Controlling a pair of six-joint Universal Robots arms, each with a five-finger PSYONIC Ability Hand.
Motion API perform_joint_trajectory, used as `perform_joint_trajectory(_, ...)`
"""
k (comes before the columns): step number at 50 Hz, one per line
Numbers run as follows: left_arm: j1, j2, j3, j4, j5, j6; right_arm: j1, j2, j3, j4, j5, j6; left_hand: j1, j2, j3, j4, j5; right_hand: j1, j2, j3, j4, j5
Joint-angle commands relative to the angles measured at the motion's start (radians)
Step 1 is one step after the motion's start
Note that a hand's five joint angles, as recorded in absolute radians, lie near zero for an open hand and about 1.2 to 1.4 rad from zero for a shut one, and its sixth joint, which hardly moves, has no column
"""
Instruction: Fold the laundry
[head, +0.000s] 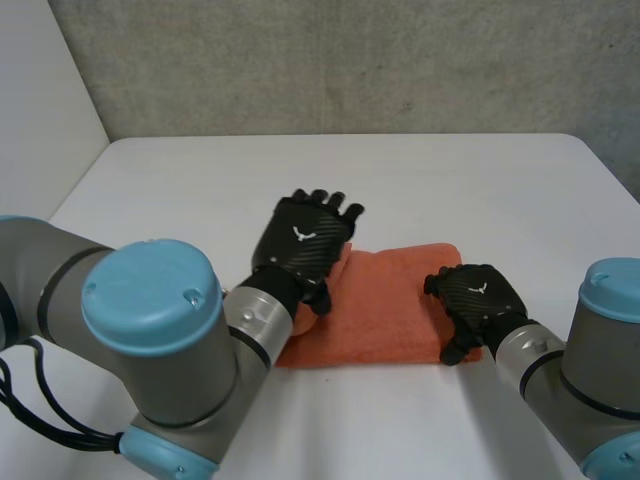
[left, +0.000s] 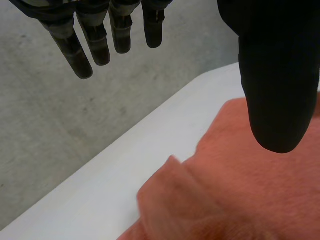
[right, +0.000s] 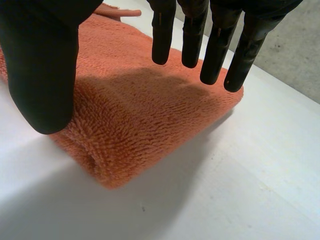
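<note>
An orange towel (head: 385, 305) lies folded into a thick rectangle on the white table (head: 420, 190). My left hand (head: 303, 243) hovers over the towel's left end with straight fingers (left: 82, 47) and thumb apart, holding nothing; the towel (left: 235, 185) lies below its thumb. My right hand (head: 472, 298) sits at the towel's right end. Its fingers (right: 215, 55) reach down over the top of the towel (right: 135, 120) and its thumb stands beside the near edge, spread and not pinching the cloth.
The table's far edge (head: 340, 137) meets a grey wall (head: 400, 60). Bare tabletop (right: 240, 190) lies beside and in front of the towel. My left arm (head: 150, 340) fills the near left corner, my right arm (head: 590, 370) the near right.
</note>
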Motion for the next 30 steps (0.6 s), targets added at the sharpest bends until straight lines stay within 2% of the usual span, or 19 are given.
perform_joint_trajectory(1, -0.052, -0.113, 0.04, -0.001, -0.003, 0.008, -0.006, -0.003, 0.008, 0.001, 0.001, 0.001, 0.01, 0.001, -0.014, -0.002, -0.02, 0.1, 0.049, 0.038, 0.033, 0.044)
perform_joint_trajectory(6, -0.049, -0.191, 0.089, 0.0, -0.029, 0.019, -0.005, -0.003, 0.015, -0.001, 0.0, 0.001, 0.01, 0.001, -0.014, -0.002, -0.02, 0.124, 0.072, 0.061, 0.056, 0.068)
perform_joint_trajectory(11, 0.015, -0.265, 0.15, 0.0, -0.103, 0.02, -0.002, 0.002, 0.017, -0.001, -0.002, -0.004, 0.01, 0.001, -0.014, -0.002, -0.02, 0.156, 0.105, 0.093, 0.088, 0.1)
perform_joint_trajectory(20, 0.133, -0.257, 0.135, 0.002, -0.216, 0.028, 0.006, 0.013, 0.018, -0.001, -0.003, -0.008, 0.01, 0.001, -0.014, -0.002, -0.02, 0.297, 0.246, 0.234, 0.229, 0.241)
perform_joint_trajectory(23, 0.172, -0.239, 0.116, 0.0, -0.255, 0.03, 0.007, 0.016, 0.018, -0.011, 0.001, -0.015, 0.007, -0.002, -0.017, -0.005, -0.023, 0.435, 0.383, 0.372, 0.367, 0.378)
perform_joint_trajectory(30, 0.227, -0.213, 0.043, -0.004, -0.268, 0.03, 0.003, 0.019, 0.018, -0.028, 0.006, -0.015, 0.004, -0.005, -0.02, -0.008, -0.026, 0.497, 0.445, 0.434, 0.429, 0.441)
